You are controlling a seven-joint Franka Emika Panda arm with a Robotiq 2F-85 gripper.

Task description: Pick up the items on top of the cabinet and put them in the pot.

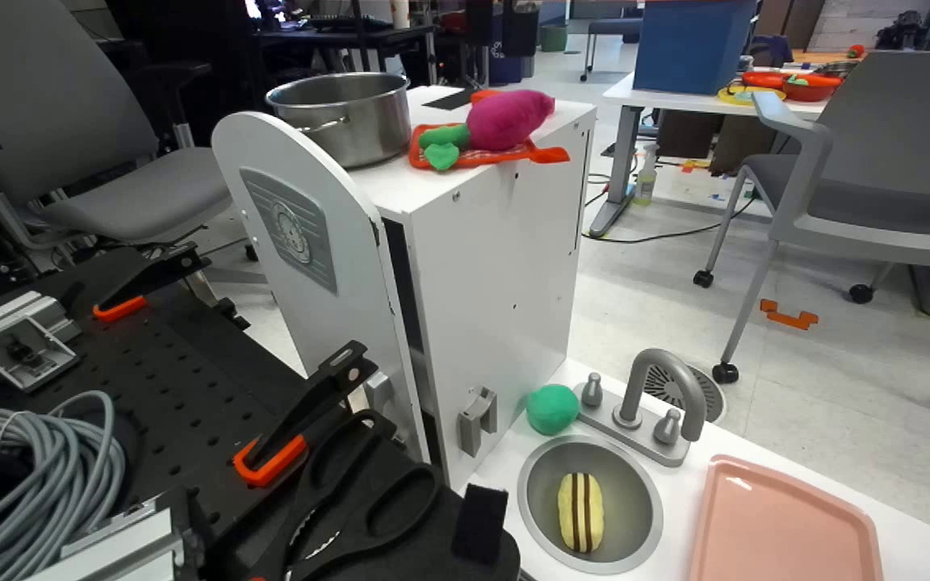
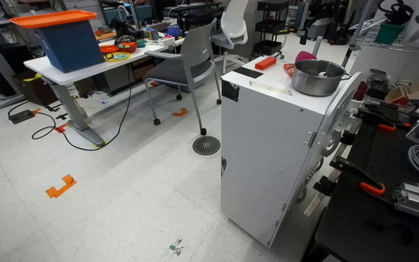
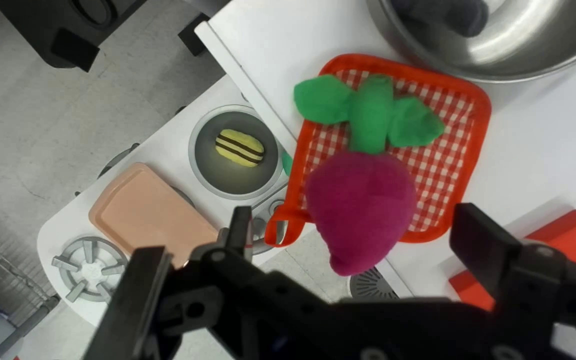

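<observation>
One magenta plush lump point(image 3: 363, 200) with green leaves point(image 3: 413, 125), lying on top of the white cabinet point(image 1: 505, 266), in the wrist view in line with the space between the two fingers point(image 3: 478, 245) of the hand point(image 3: 355, 222), a gap showing to either side; leaves turned away from the hand. One square pot holder point(image 3: 445, 165), red-and-white check with orange-red edging, flat beneath the lump, its loop point(image 3: 293, 214) reaching past the cabinet's edge. One red block point(image 2: 265, 63), on the cabinet top, partly behind one finger in the wrist view. Hand pointing down at the cabinet top, fingers spread wide and apart from the lump; its height above the lump cannot be told. One steel pot point(image 1: 368, 121), upright on the cabinet top, just beside the pot holder; contains a dark grey thing point(image 3: 468, 17), cut off at the edge of the wrist view, and a small white shape point(image 2: 322, 74), seen in an exterior view, kind unclear. One round grey basin point(image 1: 630, 508), sunk in the lower white worktop point(image 3: 165, 155); contains one yellow, brown-striped piece point(image 1: 580, 512), lying on its bottom. One green ball point(image 1: 552, 409), on the worktop beside the basin, between the cabinet and the faucet point(image 1: 636, 387). One pale pink tray point(image 1: 788, 524), flat on the same worktop, on the side of the basin away from the cabinet. One grey pronged burner point(image 3: 90, 267), near the tray.
</observation>
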